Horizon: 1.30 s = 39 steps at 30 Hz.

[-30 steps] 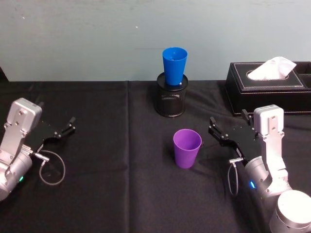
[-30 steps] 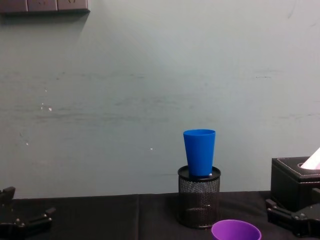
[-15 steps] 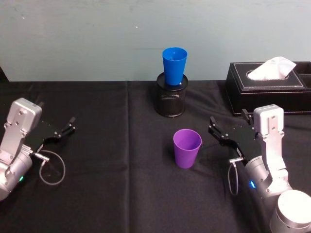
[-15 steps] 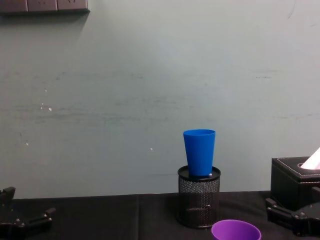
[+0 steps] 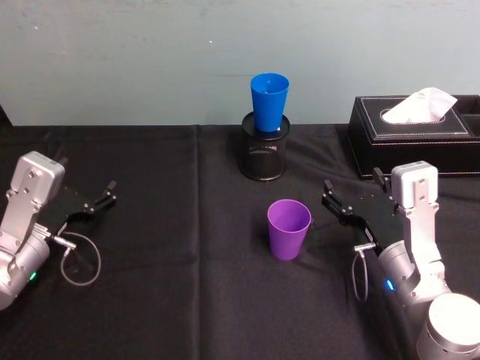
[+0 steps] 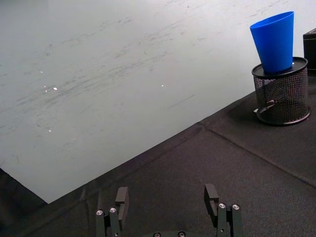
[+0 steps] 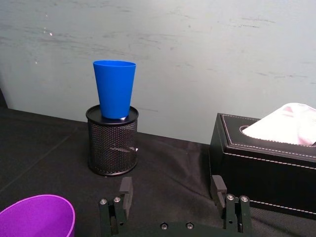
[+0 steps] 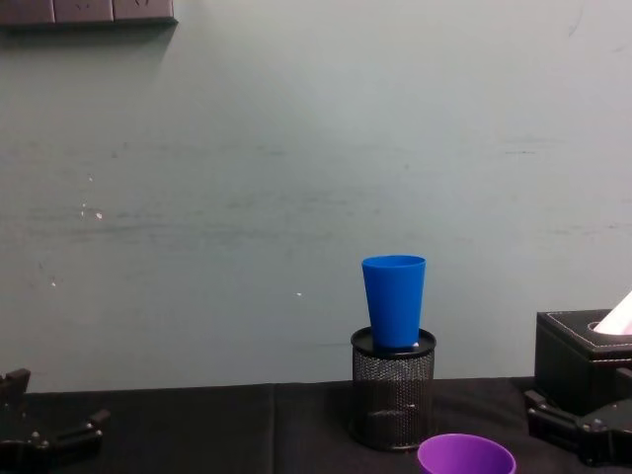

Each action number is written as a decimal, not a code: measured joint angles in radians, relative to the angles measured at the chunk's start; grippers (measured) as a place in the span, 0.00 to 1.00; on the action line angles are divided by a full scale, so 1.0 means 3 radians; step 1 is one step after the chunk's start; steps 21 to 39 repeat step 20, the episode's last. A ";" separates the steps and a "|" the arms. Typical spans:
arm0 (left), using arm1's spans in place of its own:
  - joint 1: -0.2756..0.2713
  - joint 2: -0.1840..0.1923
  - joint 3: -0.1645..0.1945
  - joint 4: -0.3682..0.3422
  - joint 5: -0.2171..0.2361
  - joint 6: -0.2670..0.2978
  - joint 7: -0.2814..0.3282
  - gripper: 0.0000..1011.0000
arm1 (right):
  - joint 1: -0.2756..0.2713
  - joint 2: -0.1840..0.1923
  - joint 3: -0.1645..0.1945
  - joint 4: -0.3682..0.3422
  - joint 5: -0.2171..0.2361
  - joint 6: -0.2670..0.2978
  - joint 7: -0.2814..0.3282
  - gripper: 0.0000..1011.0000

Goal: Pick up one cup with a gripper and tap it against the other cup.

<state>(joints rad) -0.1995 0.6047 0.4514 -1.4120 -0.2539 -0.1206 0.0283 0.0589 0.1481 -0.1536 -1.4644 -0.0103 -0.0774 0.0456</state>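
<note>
Centrally, purple cup (image 5: 289, 229) upright on black cloth (image 5: 187, 285), frame middle; right gripper (image 5: 351, 196) just beside, jaws spread, empty. Blue cup (image 5: 269, 101) atop mesh pen holder (image 5: 264, 154), upper centre. Left gripper (image 5: 90, 196) far left, jaws spread.

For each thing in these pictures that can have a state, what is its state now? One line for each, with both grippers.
purple cup: upright on the black cloth, empty, not gripped.
blue cup: upright, standing on the top of the mesh pen holder.
tissue box: a tissue sticks out of its slot.
right gripper: open, beside the purple cup, apart from it.
left gripper: open, holding nothing, far left.
</note>
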 joint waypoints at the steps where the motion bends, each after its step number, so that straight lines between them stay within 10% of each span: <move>1: 0.0000 0.0000 0.0000 0.0000 0.0000 0.0000 0.0000 0.99 | 0.0000 0.0000 0.0000 0.0000 0.0000 0.0000 0.0000 0.99; 39: 0.0000 0.0000 0.0000 0.0000 0.0000 0.0000 0.0000 0.99 | 0.0000 0.0000 0.0000 0.0000 0.0000 0.0000 0.0000 0.99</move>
